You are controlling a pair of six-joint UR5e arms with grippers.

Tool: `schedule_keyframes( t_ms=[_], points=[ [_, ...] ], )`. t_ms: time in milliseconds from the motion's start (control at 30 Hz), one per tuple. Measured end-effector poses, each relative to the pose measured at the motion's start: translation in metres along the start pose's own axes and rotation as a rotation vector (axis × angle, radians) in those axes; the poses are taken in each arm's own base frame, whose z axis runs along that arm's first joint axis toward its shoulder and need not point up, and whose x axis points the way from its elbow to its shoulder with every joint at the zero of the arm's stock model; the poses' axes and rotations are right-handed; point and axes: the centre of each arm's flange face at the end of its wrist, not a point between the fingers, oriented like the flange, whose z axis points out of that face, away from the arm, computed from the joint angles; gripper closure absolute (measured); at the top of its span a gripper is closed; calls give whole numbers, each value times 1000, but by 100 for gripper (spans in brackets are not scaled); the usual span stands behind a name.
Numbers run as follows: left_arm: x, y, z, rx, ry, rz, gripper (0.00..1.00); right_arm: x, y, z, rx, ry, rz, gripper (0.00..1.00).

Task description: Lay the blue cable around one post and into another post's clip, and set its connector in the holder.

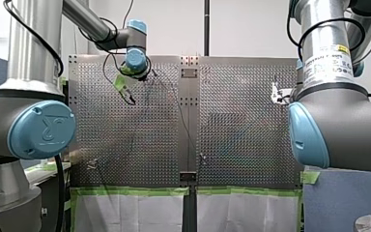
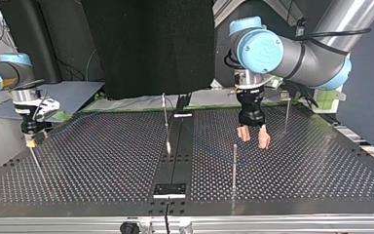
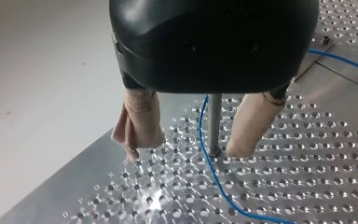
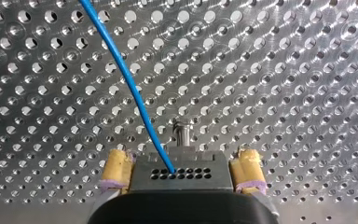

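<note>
So here's where I'm at: my left end effector hangs over the surface, fingers spread apart and holding nothing. In the left wrist view the post stands upright in the gap, close to one beige pad. The blue cable passes its foot on the open side, toward the other pad, then runs flat across the holes. That's the bit everything turns on — the cable already bends round the post, and it crosses right under my open fingers. My guess is the next move is to draw my left end effector away from that post.

My right end effector is over by the surface's right edge in the front view. Its yellow pads are clamped on what I take to be the connector, with the cable running out of it and a short pin just ahead.

The top view adds something the wrist can't — the left fingertips look a bit clear of the surface, and the nearest post seems to be just beside them, not truly inside the gap. The cable barely shows there though, and I can't pick out the holder or the clip for sure.
</note>
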Motion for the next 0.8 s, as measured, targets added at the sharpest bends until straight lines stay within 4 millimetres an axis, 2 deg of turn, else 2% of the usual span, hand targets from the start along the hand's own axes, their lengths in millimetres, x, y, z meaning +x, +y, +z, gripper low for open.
schedule_keyframes(
  t_ms=[300, 800],
  points=[
    [-17, -15, -2, -42, -23, 80, 0, 0, -1, 0, 1, 1, 0, 1],
    [-48, -62, -18, -95, -63, 221, 0, 0, -1, 0, 1, 0, 0, 1]
  ],
)
